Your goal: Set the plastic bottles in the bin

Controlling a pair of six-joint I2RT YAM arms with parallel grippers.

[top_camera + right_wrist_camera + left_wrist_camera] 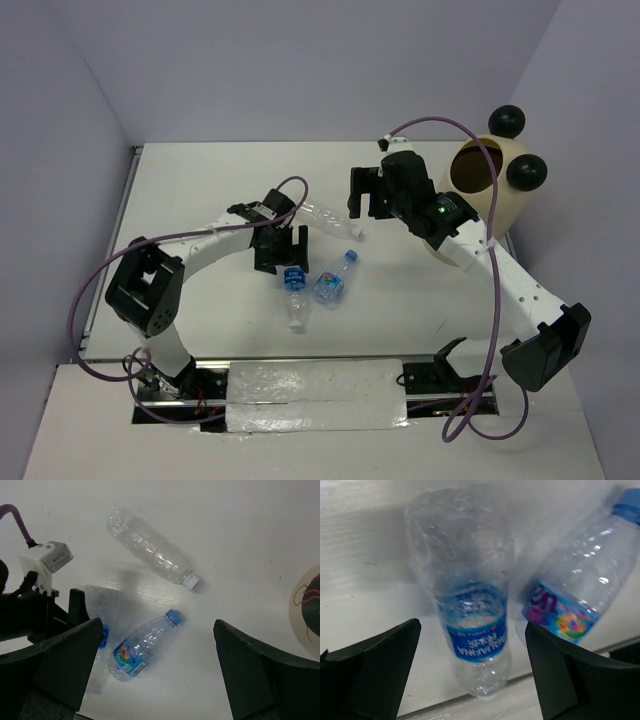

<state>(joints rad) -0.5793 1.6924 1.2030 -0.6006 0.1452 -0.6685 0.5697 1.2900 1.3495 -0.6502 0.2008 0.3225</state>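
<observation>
**Left tool** (pixel 472 625): jaws spread wide, poised low over a clear plastic bottle with a blue-and-white label band (pixel 472 630). The bottle lies on its side in the gap between the two dark fingers (pixel 370 675), neither of which touches it. The spread appears set to straddle the bottle across its width, so that closing would catch it near the label.

Just beside it lies a clear plastic bottle with a blue cap and a multicoloured label (pixel 575 595). It is near enough that a finger descending on that side could nudge it.

**Right tool** (pixel 157 625): likewise open and holding nothing, it hangs higher above the white bench (pixel 240 525) and looks down on the group. An unlabelled clear plastic bottle with a pale cap (pixel 150 547) lies apart from the other two, on their far side.

The cream-coloured rounded bin with two black ball ears (pixel 515 210) stands at the right of the bench, beside the right arm, its dark round opening turned toward the bottles.

Three bottles show, all on the bench and outside the bin; a fourth is not visible. Judged step: the left tool's approach to a grasp, with no bottle yet lifted.
</observation>
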